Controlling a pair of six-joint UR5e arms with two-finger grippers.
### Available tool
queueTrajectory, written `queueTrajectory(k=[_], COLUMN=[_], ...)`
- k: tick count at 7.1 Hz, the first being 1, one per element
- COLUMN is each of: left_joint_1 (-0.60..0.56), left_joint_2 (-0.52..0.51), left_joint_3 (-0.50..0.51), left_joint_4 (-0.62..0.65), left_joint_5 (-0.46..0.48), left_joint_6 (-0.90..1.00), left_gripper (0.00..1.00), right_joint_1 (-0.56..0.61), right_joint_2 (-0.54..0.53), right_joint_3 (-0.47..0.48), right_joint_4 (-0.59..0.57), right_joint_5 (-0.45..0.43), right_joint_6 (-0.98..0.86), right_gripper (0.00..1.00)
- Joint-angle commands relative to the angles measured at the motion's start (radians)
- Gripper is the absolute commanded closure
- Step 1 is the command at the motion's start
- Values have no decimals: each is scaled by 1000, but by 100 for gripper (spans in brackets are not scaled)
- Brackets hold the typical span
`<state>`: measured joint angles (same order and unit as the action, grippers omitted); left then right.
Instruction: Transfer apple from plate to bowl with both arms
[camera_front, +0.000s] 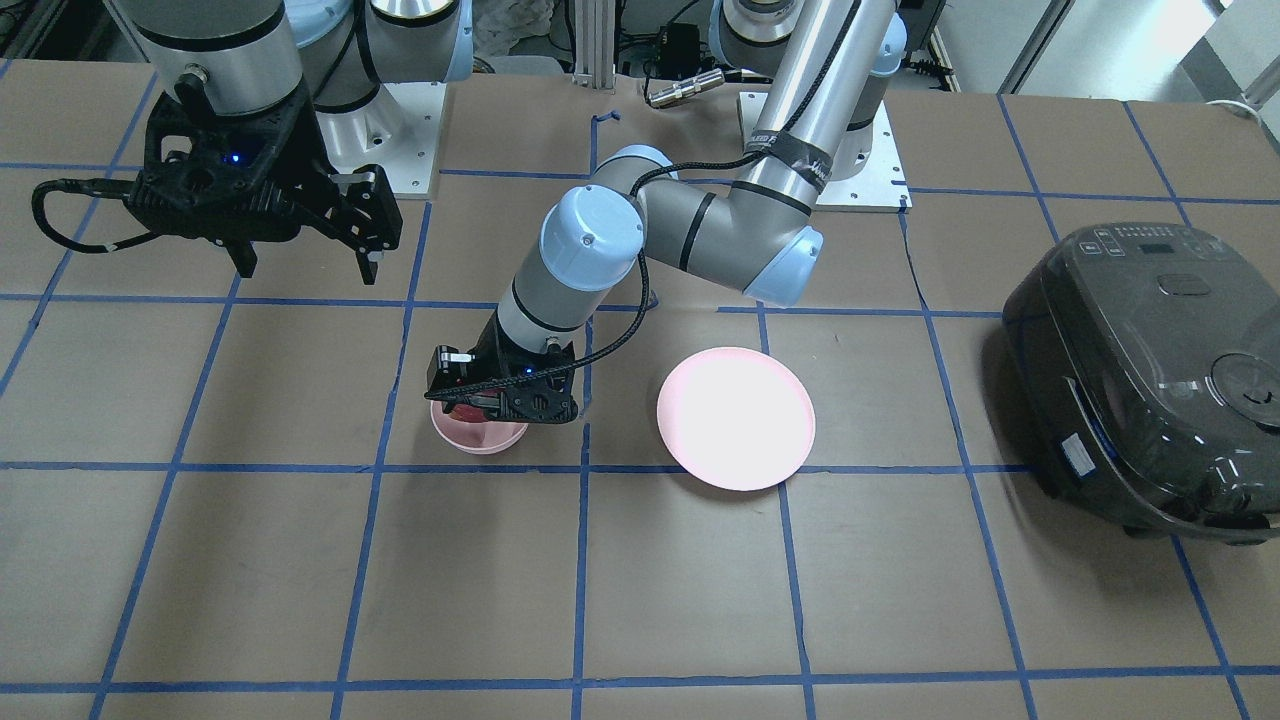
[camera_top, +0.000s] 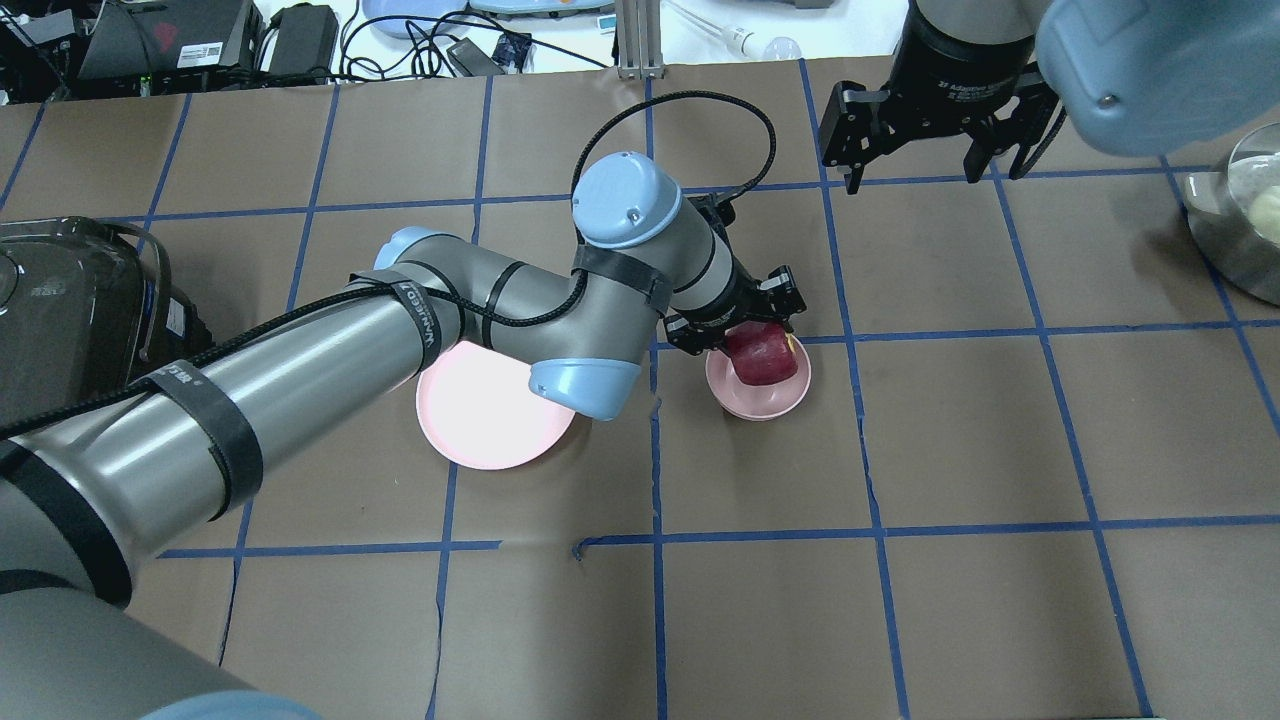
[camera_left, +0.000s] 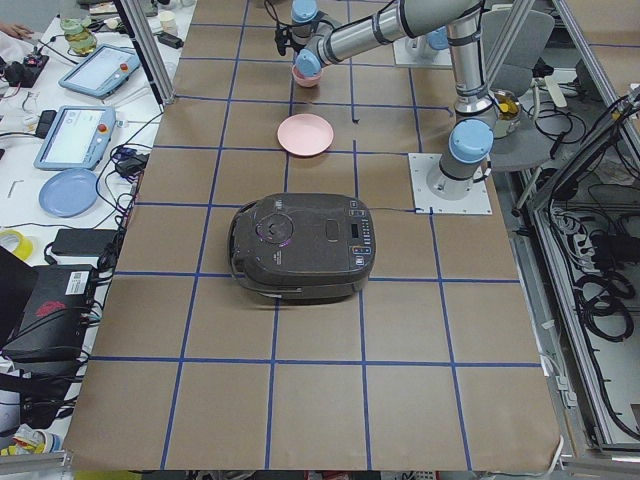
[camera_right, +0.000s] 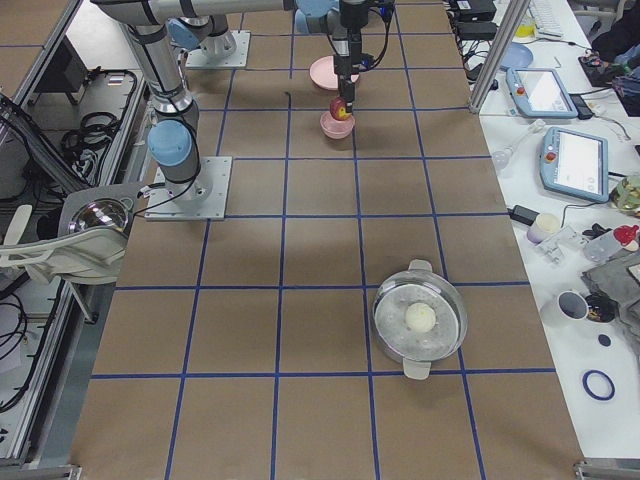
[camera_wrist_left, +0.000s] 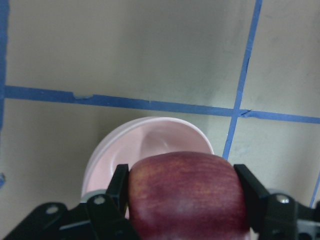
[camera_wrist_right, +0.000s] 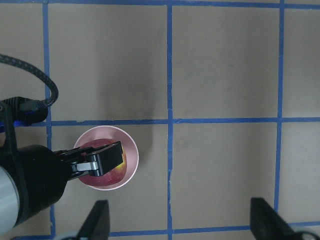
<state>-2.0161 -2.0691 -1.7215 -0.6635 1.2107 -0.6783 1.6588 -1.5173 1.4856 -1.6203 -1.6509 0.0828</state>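
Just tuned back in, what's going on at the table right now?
The left claw is shut on the apple and holds it at the mouth of the bowl. Whether the apple touches the bottom cannot be told. The plate beside the bowl is empty. The right claw hangs open above the table, apart from the bowl, holding nothing. The apple is not yet released.

A robotics lab: two jointed arms (camera_front: 690, 215) bolted to a desk (camera_front: 250, 580) papered brown and gridded with blue tape (camera_front: 579, 580), with teach pendants (camera_left: 75, 138) and loose cables (camera_left: 600, 260) beside a cluttered side bench (camera_left: 30, 210).
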Motion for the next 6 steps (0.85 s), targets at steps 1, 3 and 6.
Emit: queueTrajectory(k=[1,3,6], left_joint_1=[-7,-7,25], left_joint_2=[-17,-22,62], left_joint_3=[0,-4,-12], left_joint_4=[1,1,-27], left_joint_5=[10,36,119], left_joint_6=[-6,11,214], left_gripper=[8,0,0], right_joint_1=[-4,-2,-4], right_joint_2=[2,2,2], right_joint_3=[-1,1,2], right_joint_4=[-6,-6,-6], right_joint_5=[-1,0,3], right_joint_6=[0,9,9], right_gripper=[0,0,0])
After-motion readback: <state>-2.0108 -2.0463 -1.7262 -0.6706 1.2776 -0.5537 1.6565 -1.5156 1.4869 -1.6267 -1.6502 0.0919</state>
